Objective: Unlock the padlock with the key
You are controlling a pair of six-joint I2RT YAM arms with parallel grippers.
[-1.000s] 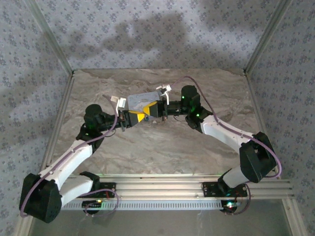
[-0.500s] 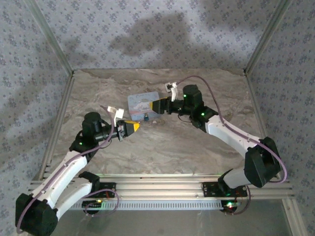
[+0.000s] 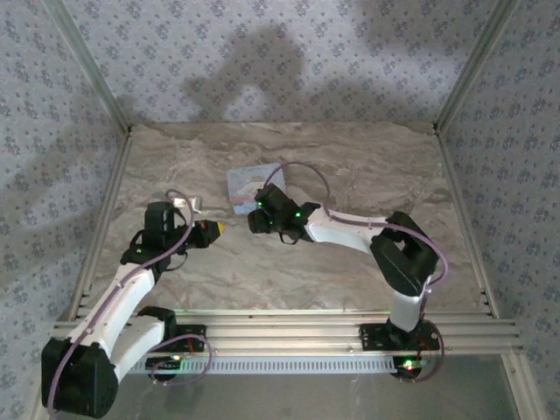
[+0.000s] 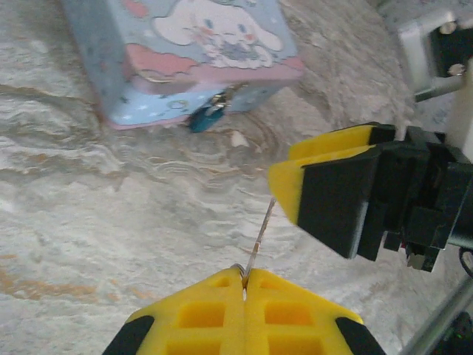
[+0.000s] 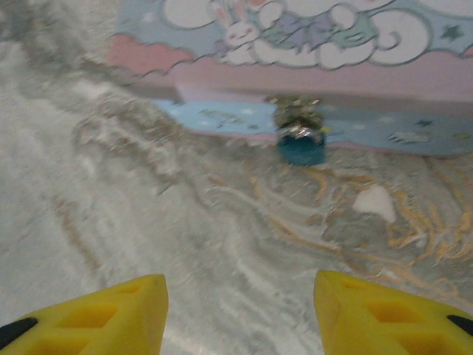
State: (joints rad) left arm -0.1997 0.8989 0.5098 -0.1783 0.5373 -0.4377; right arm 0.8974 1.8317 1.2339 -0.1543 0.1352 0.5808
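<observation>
1. Change, arms: half a second ago the left arm (image 3: 122, 293) was already drawing off while the right arm (image 3: 350, 232) reached to the box (image 3: 249, 184) from the right. The left arm has since pulled back further toward the left edge of the tabletop (image 3: 350, 280). The right arm has folded in, and its tip is now low, just in front of the box's near side.
2. Change, grip: the right fingers (image 5: 111, 310) were clenched a second ago and have since let go.
3. Meaning, as a judgement: the key (image 4: 259, 229) now rests with the left side alone, and the right side is freed, perhaps to steady the box or lock. The key has not yet been inserted, so the main part of the task remains.
4. Left fingers (image 4: 207, 318): clenched, pads pressed together. They pinch the near end of a thin metal blade, taken to be the key seen edge-on. It juts forward toward the box, its tip well short of the lock.
5. Right fingers: released, standing about half apart. They hold nothing and touch nothing, and bare tabletop shows between them.
6. Padlock (image 5: 301, 140): small and blue, hanging from the clasp at the middle of the box's near side, resting on or just above the tabletop. It is too blurred to tell whether the shackle is closed.
7. Box: pastel, with a cartoon print. It lies flat toward the far edge of the tabletop, a little left of centre.
</observation>
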